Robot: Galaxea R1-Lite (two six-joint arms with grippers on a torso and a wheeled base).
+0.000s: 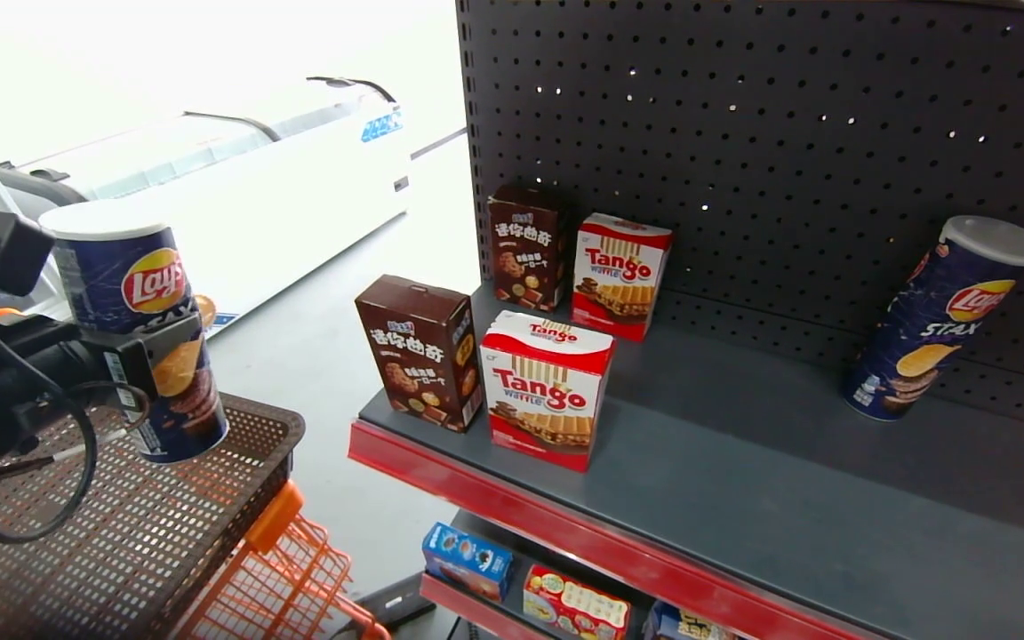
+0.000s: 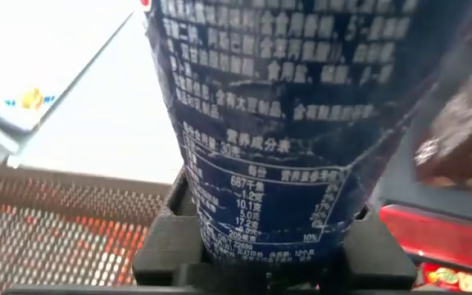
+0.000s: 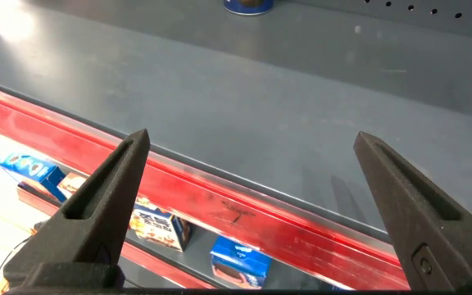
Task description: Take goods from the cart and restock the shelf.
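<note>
My left gripper (image 1: 152, 356) is shut on a dark blue chip can (image 1: 134, 329) with a white lid, held upright above the cart (image 1: 165, 524) at the left. In the left wrist view the can (image 2: 277, 123) stands between the black fingers (image 2: 166, 246). A second chip can (image 1: 939, 320) stands on the grey shelf (image 1: 743, 480) at the right, against the pegboard. My right gripper (image 3: 252, 213) is open in front of the shelf's red edge (image 3: 244, 201), with nothing between its fingers.
Two brown cookie boxes (image 1: 423, 351) and two red-and-white wafer boxes (image 1: 548, 391) stand at the shelf's left end. Bare shelf lies between them and the far can. Lower shelves hold small packs (image 1: 468, 560). A white freezer chest (image 1: 236, 187) stands behind the cart.
</note>
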